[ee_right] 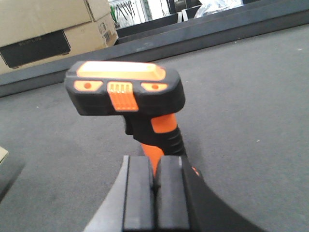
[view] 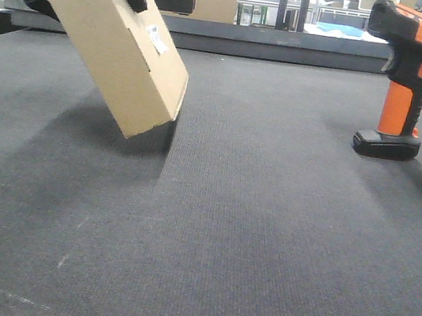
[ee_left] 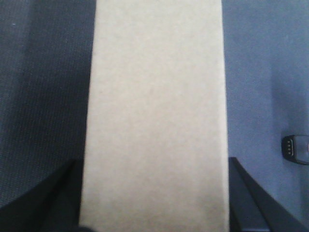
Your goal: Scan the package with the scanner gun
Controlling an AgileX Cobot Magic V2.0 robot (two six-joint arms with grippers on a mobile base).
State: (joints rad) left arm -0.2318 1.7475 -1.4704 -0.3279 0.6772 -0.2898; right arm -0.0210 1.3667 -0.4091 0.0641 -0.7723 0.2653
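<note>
Left pincer point(ee_left: 153, 198) pinches the tilted, smooth tan cardboard package point(view: 123, 57), far left. Right pincer point(ee_right: 155, 193), pressed together, sits near the pistol-shaped scanner gun point(view: 403, 83), which stands upright on the woven desk point(view: 263, 237).

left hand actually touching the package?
Touching. Left wrist view: left hand fingers press both sides of the package, no gap; front view shows it held tilted.

label point(view: 156, 39) on package point(view: 124, 50), print illegible

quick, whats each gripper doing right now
left gripper: shut on the package
right gripper: jaws shut, empty, just short of the scanner gun
</note>
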